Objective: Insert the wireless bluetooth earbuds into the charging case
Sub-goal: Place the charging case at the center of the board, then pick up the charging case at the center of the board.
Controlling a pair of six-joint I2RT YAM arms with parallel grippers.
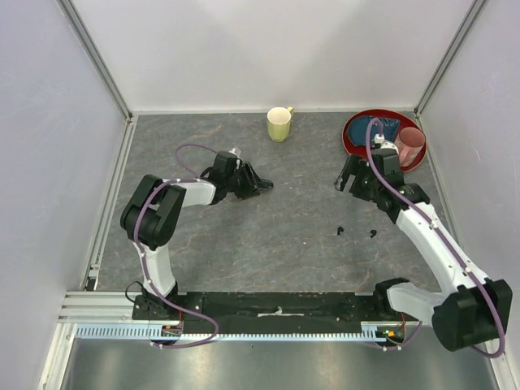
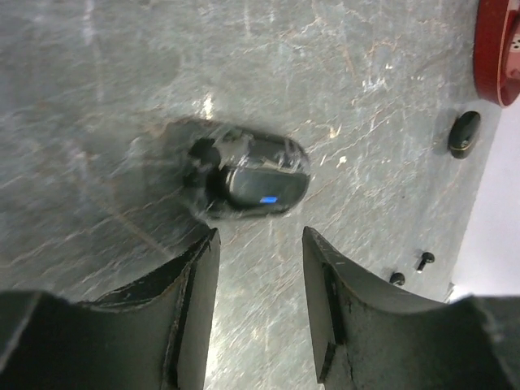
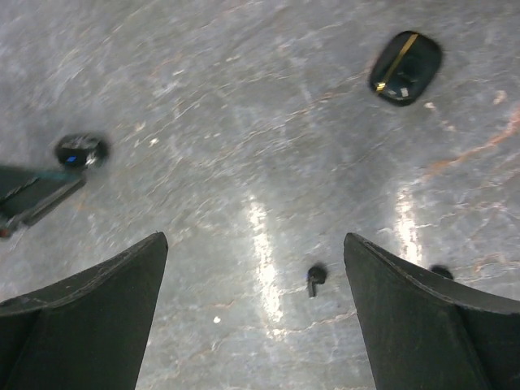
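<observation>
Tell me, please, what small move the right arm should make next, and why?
Probably lower the right gripper onto the earbud lying loose on the table. The jaws stand open and empty. The earbud shows between them in the right wrist view and looks small there, so the gripper seems to be well above it.

I count: earbuds (image 1: 339, 231) 2, both nearer me than the yellow mug (image 1: 279, 123) | black oval cases 2: blue-lit case (image 2: 256, 187), gold-lined case (image 3: 405, 57) | yellow mug 1 | pink cup (image 1: 410, 146) 1 | red plate (image 1: 346, 140) 1
</observation>
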